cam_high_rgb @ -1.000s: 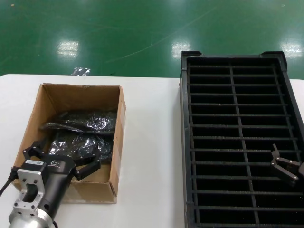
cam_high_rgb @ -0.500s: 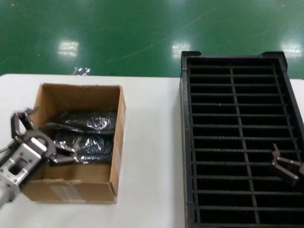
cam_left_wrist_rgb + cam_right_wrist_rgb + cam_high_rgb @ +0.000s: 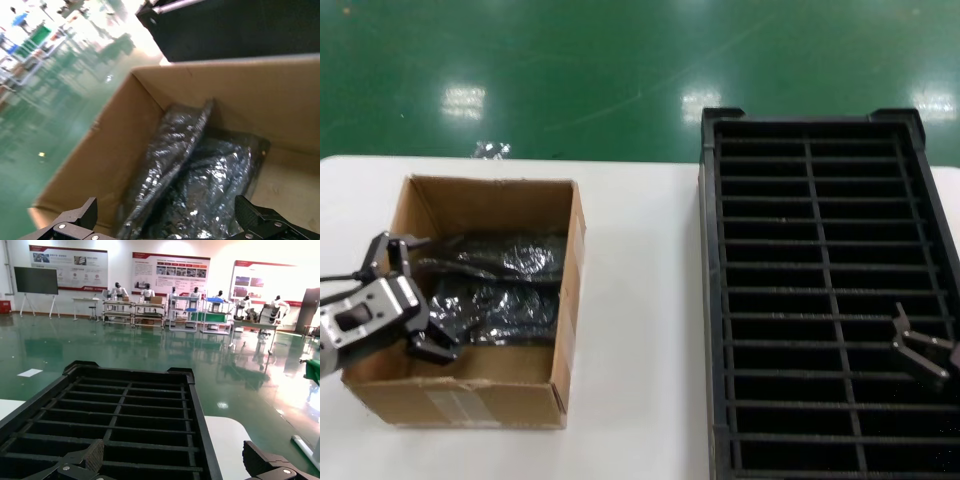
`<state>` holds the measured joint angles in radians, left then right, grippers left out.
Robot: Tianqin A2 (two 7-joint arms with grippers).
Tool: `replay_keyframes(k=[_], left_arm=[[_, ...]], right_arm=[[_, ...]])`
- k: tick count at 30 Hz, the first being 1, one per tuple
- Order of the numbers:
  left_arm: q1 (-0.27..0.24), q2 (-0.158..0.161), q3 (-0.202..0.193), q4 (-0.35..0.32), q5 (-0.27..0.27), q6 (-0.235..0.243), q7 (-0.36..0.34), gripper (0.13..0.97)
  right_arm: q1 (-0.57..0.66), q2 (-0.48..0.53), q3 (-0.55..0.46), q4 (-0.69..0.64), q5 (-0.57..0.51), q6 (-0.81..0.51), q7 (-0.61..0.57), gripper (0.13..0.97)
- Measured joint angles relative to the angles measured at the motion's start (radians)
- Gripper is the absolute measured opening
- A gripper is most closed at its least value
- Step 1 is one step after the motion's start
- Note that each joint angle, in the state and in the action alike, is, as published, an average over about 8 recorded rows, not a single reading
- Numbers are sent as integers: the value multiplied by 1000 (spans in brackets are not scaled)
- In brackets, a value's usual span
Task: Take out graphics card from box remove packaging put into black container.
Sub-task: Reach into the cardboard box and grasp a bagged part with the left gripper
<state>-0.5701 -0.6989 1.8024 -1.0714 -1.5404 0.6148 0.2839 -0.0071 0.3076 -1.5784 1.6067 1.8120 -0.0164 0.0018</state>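
Left hand spread at the box's edge, bagged cards untouched inside.

The left hand (image 3: 405, 300) hung with fingers apart over the box (image 3: 480, 395) at its 9 o'clock wall, nothing in its grip. Two bags (image 3: 505, 285) lay overlapped on the box floor, one tilted on the other; the card itself was hidden inside. The crinkly film looked slippery and loose over something stiff, light and probably fragile, so a pinch on the raised bag's edge (image 3: 192, 125) seemed safest. The box walls crowded that reach. The right hand (image 3: 920, 355), fingers parted, waited over the tray (image 3: 708, 300) at 3 o'clock on the desk (image 3: 640, 300).
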Motion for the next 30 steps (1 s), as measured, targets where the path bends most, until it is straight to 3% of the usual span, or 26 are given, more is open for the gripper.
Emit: replay_keyframes(k=[6, 10, 21, 30], left_arm=[[-137, 71, 37, 202, 0, 25, 162, 960], [-185, 113, 47, 270, -6, 19, 255, 957], [-223, 162, 72, 329, 0, -9, 380, 853], [-207, 153, 94, 285, 11, 0, 433, 701]], right_arm=[[0, 0, 0, 0, 0, 0, 0, 966], [0, 0, 0, 0, 0, 0, 0, 966], [0, 0, 0, 0, 0, 0, 0, 966], [0, 0, 0, 0, 0, 0, 0, 966]])
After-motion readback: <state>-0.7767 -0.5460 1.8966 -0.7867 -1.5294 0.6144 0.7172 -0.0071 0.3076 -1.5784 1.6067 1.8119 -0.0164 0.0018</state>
